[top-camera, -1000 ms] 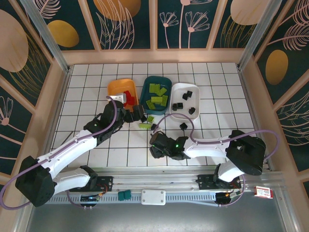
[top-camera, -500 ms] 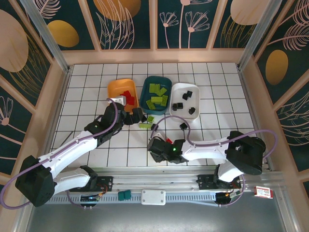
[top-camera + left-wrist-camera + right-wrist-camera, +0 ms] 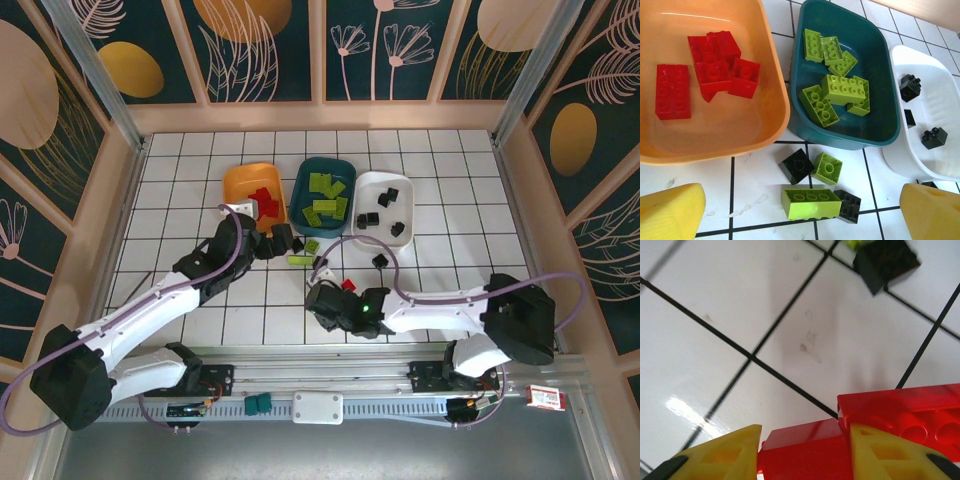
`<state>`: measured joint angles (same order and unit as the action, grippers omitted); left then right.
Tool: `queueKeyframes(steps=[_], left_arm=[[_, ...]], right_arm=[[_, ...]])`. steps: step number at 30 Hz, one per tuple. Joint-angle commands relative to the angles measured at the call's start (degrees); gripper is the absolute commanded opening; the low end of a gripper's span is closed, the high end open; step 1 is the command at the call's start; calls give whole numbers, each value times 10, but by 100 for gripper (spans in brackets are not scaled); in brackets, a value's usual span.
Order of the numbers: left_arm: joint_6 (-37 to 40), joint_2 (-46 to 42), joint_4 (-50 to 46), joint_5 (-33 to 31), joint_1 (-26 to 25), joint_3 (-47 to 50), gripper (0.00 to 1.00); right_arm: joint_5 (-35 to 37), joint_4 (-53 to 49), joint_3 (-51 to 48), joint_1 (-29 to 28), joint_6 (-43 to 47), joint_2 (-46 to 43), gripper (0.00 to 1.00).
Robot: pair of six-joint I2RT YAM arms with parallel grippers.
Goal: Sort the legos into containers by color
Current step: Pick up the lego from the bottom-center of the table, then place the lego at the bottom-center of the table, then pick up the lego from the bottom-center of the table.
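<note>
red lego (image 3: pixel 910 410) between right tool (image 3: pixel 800 455) fingers, long axis running finger to finger

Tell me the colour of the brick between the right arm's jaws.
The brick is red, clearest in the right wrist view.

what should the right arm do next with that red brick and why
Probably lift it a little: the right claw looks closed on the red brick, low over the tiles, and the orange tub with the other reds sits farther back, behind loose bricks.
</note>
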<state>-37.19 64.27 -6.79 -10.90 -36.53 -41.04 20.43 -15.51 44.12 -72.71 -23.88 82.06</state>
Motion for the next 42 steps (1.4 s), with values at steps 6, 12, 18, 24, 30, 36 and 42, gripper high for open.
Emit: queueKeyframes(steps=[6, 12, 18, 24, 30, 36, 42], left_arm=[[-10, -28, -20, -15, -3, 26, 99], [-13, -36, -24, -18, -2, 37, 99], [-14, -36, -22, -17, -3, 42, 99], [-14, -38, -20, -16, -3, 46, 99], [-11, -33, -17, -19, -2, 46, 99], [-8, -37, -21, -26, -3, 44, 99], [-7, -47, -29, -27, -2, 45, 99]], right_arm=[[-135, 92, -12, 111, 6, -48, 27], [-141, 104, -22, 129, -1, -7, 30], [-146, 109, -21, 133, -13, 29, 56], [-129, 104, -21, 128, -13, -5, 74], [-111, 67, -2, 102, -1, 19, 72], [-89, 70, 34, 65, 14, 73, 74], [-59, 72, 64, 63, 18, 106, 74]])
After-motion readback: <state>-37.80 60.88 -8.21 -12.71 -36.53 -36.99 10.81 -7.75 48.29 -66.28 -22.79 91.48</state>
